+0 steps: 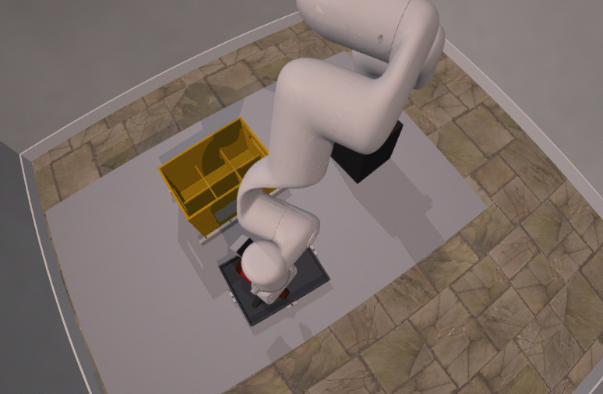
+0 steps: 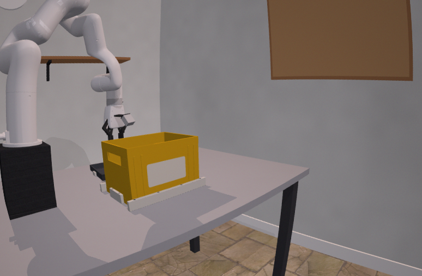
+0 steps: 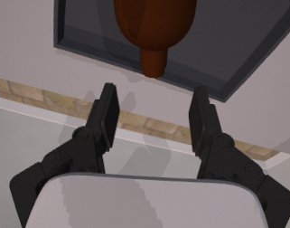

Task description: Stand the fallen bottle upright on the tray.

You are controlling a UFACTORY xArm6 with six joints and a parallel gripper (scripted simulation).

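A red bottle (image 3: 154, 7) with a dark brown shoulder and neck lies on its side on the dark tray (image 3: 234, 29); its neck points toward my fingers in the wrist view. In the top view the arm covers most of the bottle (image 1: 241, 272) on the tray. My gripper (image 3: 154, 98) is open and empty, above the tray and just short of the bottle's neck. In the exterior view the gripper (image 2: 114, 131) hangs fingers-down behind the crate, and the bottle is hidden there.
A yellow crate (image 1: 214, 174) with inner dividers stands next to the tray, on a pale base rail (image 2: 166, 194). The arm's black pedestal (image 2: 26, 177) stands at the table's back. The table edge lies close beyond the tray (image 1: 283, 334).
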